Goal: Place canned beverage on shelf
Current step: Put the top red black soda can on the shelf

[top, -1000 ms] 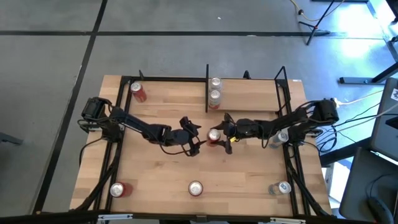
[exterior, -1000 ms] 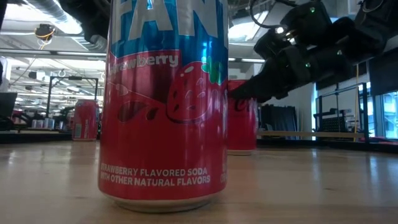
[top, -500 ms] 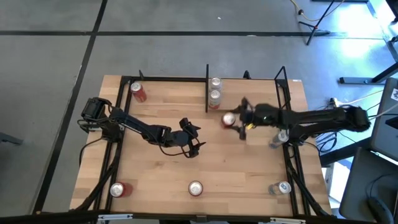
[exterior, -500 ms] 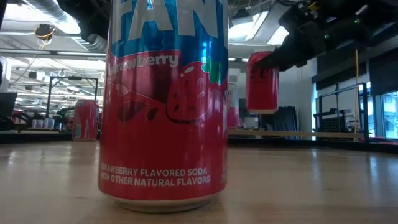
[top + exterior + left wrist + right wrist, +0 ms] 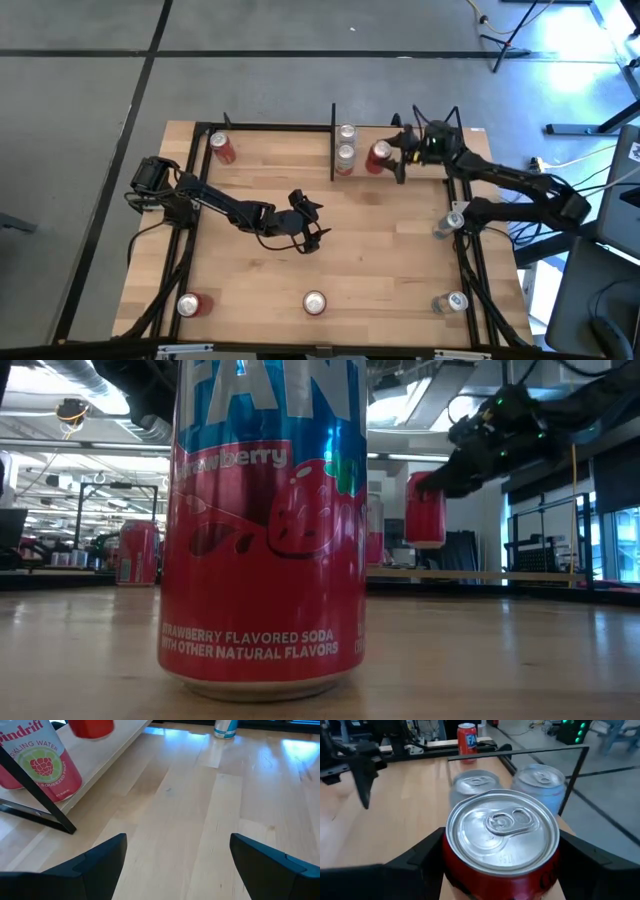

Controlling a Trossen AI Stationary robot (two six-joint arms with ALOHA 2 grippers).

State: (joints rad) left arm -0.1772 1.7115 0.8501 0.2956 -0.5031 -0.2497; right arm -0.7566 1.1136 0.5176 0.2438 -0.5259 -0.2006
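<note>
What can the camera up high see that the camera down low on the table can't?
Only the high view shows the whole tabletop, the waiting left gripper open at mid-table, two silver-topped cans on the shelf, and cans at the table's front corners.

Only the low view shows the close-up strawberry soda can with its label, and the room behind.

Both show the right gripper holding the red can up in the air near the shelf.

Red aluminium can w/ silver pull-tab lid is filling centre-bottom of frame, sitting betw. two dark fingers. Two silver-topped cans are standing behind it; red can at top centre.
</note>
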